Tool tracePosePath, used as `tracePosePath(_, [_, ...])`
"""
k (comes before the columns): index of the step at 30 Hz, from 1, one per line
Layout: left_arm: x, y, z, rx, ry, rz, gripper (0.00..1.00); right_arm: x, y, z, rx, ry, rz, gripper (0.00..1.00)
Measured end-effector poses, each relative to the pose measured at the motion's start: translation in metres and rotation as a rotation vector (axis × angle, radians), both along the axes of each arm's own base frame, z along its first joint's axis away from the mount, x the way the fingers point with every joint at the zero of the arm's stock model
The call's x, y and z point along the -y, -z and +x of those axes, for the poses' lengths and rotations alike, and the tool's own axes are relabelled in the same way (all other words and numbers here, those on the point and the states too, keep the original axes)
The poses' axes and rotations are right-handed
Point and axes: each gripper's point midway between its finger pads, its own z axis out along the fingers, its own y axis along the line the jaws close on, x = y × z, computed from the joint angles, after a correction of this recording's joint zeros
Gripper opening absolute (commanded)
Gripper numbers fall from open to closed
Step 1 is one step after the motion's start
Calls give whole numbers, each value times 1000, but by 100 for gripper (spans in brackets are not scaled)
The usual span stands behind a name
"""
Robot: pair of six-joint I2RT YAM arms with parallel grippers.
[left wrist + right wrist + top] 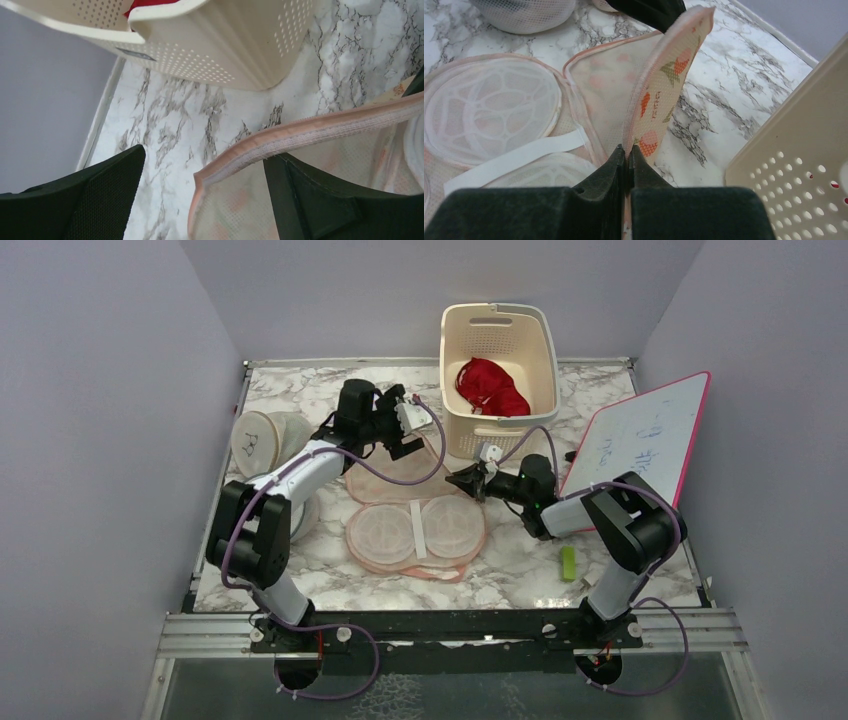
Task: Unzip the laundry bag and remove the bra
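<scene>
Two grippers at laundry bag (415,530), centre of worktop (300,390), flap upright. R gripper (628,150): jaws pressed together, pinching flap edge. L gripper (202,157): jaws spread, astride bag rim. Red bra (492,387) in cream basket (500,435), far edge.

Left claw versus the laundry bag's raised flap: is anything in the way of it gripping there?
Nothing visible does. The laundry bag has its flap edge running between the fingers of the open left claw, with only bare table beside it. The right claw is shut on the flap's other end, apart from the left one.
</scene>
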Motion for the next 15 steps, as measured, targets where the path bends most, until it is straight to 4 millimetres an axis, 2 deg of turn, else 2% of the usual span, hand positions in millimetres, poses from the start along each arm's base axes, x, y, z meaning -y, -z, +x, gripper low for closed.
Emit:
tracePosePath(3, [11,4,6,-15,68,10,63,0,0,0,1,-3,0,1])
tracePosePath(6, [13,19,-3,-62,108,27,51,0,0,0,1,-3,0,1])
tracePosePath(9, [13,29,-12,-97,134,39,45,0,0,0,2,-3,-1,1])
tracePosePath(13, [12,32,-22,-129,152,41,25,0,-1,0,5,-2,2,1])
tracePosePath(15, [11,30,-27,-139,156,39,16,0,-2,0,10,-2,5,9])
